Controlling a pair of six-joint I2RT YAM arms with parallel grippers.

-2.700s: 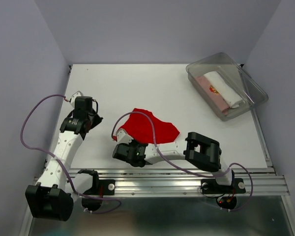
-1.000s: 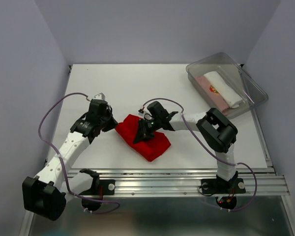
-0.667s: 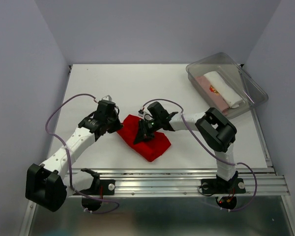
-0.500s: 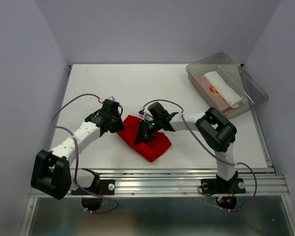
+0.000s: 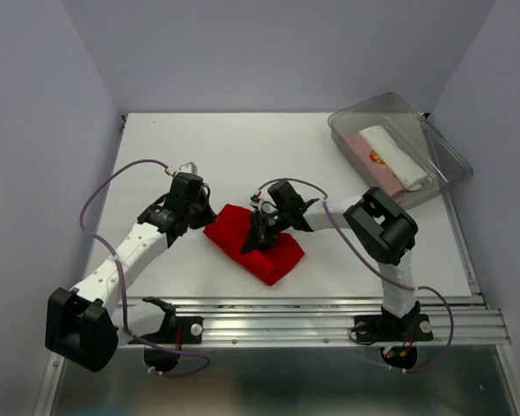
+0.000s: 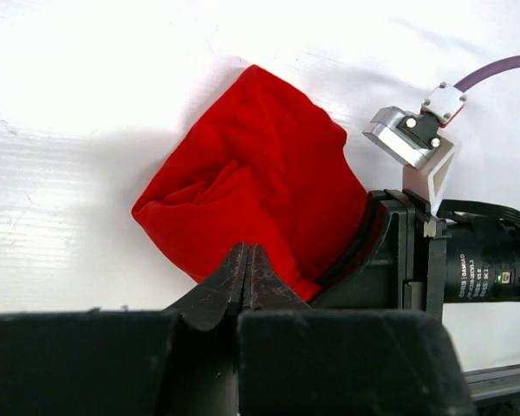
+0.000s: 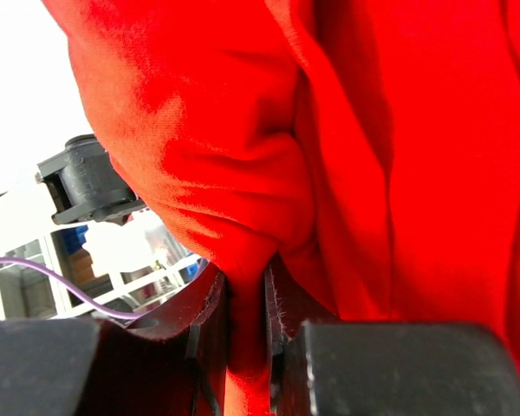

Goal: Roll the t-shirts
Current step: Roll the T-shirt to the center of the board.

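Since the earliest frame the left arm has swung in from the 9 o'clock side, and the bright red cloth t-shirt, then a loose spread patch, is now a thick folded bundle. It lies slantwise on the white worktop, just toward 6 o'clock of centre.

The right gripper sits on top of the bundle. Its jaws pinch a fold of the red cloth, which bulges out above them in the right wrist view. The left gripper hovers at the bundle's 10 o'clock end with its jaws pressed together and nothing between them. Whether it touches the cloth cannot be told.

At 2 o'clock the clear plastic tub holds a white rolled t-shirt lying on a pale pink t-shirt with a small red print.

The step in hand looks like tightening the red roll. To do it well, the right arm should keep its pinch and turn the fold over onto the bundle without lifting it high, so the layers do not slip open. The left jaws, kept shut, can press the 10 o'clock end flat as an anchor. The soft cloth will likely spring loose if both let go together.
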